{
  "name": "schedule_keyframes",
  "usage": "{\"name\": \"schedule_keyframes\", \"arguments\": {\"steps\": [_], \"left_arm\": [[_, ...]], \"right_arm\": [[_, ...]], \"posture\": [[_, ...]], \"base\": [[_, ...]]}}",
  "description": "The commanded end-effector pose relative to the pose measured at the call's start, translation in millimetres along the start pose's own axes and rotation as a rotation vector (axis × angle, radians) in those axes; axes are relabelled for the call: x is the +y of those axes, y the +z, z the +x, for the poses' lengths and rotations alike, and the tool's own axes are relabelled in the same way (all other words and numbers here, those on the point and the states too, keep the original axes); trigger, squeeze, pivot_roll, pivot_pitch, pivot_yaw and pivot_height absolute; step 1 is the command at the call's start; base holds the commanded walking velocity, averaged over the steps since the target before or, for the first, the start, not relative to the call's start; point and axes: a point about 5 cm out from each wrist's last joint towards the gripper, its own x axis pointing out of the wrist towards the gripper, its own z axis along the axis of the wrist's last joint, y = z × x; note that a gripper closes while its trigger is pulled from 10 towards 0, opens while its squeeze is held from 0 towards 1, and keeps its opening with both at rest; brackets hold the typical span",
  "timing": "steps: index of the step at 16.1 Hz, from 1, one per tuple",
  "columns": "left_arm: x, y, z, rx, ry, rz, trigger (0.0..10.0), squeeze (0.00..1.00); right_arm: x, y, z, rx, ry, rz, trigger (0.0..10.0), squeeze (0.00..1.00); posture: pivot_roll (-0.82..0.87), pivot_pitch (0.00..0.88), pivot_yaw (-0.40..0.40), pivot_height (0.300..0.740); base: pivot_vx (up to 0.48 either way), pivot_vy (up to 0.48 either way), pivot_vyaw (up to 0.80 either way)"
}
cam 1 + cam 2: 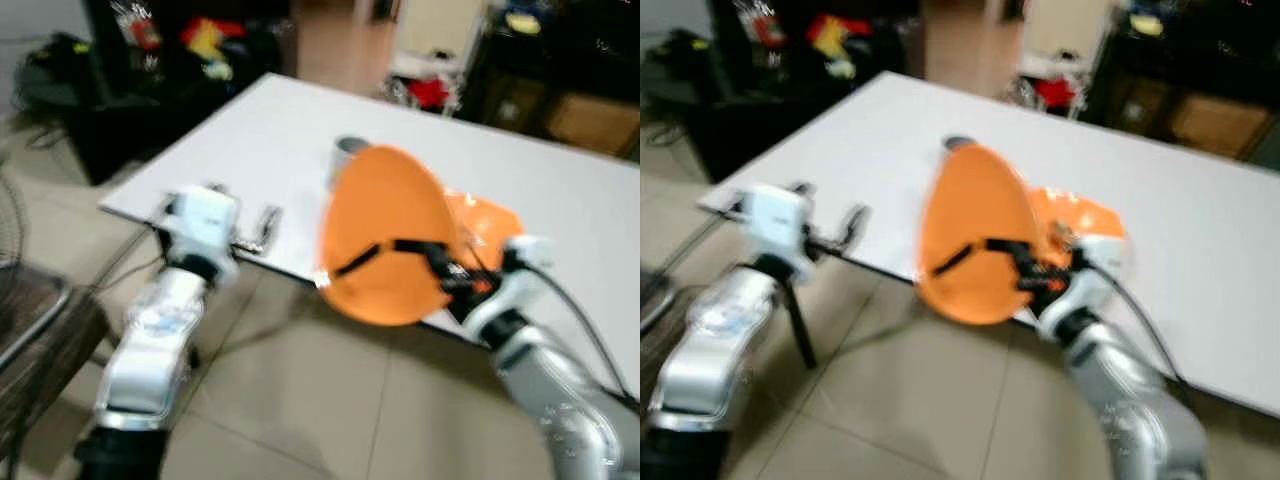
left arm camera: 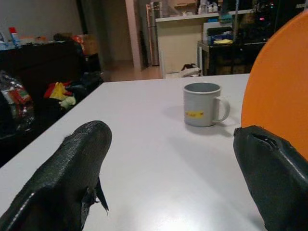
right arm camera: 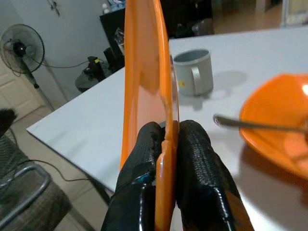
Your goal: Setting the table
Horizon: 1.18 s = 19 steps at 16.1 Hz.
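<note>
Right jaws pinch orange plate (image 3: 144, 96); mug (image 2: 202, 103) label unreadable.

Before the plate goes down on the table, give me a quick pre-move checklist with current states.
1. Grip: right pincer shut on the rim of the orange plate, fingers either side. Ok.
2. Plate attitude: held on edge, near vertical; needs levelling before it is set down. Not ok.
3. Obstacles: grey mug stands just behind the plate, and an orange bowl with a utensil in it sits beside it. Not ok, tight.
4. Left pincer: open, holding nothing, over the white table near its edge. Ok.
5. Image sharpness: head views blurred. Cannot tell exact clearance.
</note>
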Motion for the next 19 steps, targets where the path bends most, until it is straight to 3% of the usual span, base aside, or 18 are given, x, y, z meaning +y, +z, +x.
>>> {"name": "schedule_keyframes", "arguments": {"steps": [1,8,12,14,15,16,17,19], "left_arm": [[7.7,2,-2.2,-0.003,0.026,0.021,10.0,0.00],[6.9,4,-3.4,0.001,-0.008,0.015,10.0,0.00],[13.4,3,-3.2,0.011,-0.051,0.054,10.0,0.00],[13.9,8,-1.9,-0.003,-0.098,0.070,10.0,0.00],[15.9,12,-3.8,-0.005,-0.137,0.089,10.0,0.00],[17.6,13,-6.5,-0.003,-0.151,0.102,10.0,0.00],[17.8,14,-7.4,-0.001,-0.157,0.101,10.0,0.00],[18.4,13,-14.6,0.028,-0.233,0.113,10.0,0.00]], "right_arm": [[10.4,8,2.1,-0.042,0.055,0.004,10.0,0.00],[12.4,9,7.6,-0.038,0.081,0.031,10.0,0.00],[21.0,6,27.1,0.013,0.181,0.139,10.0,0.00],[22.0,2,36.2,0.044,0.197,0.218,10.0,0.00],[22.8,-4,44.2,0.081,0.211,0.359,10.0,0.00],[23.3,-6,47.8,0.094,0.226,0.434,10.0,0.00],[22.9,-7,48.7,0.097,0.228,0.441,10.0,0.00],[18.7,-13,56.7,0.133,0.217,0.559,10.0,0.00]], "posture": [[0.05,0.000,-0.081,0.740],[0.06,0.000,-0.082,0.740],[0.07,0.000,-0.051,0.740],[0.08,0.000,-0.053,0.740],[0.08,0.000,-0.055,0.740],[0.09,0.000,-0.060,0.740],[0.09,0.000,-0.060,0.740],[0.10,0.000,-0.068,0.740]], "base": [[0.300,0.000,0.00],[0.126,0.000,0.00],[0.000,0.000,0.00],[0.000,0.000,0.00],[0.000,0.000,0.00],[0.000,0.000,0.00],[0.000,0.000,0.00],[0.000,0.000,0.00]]}}
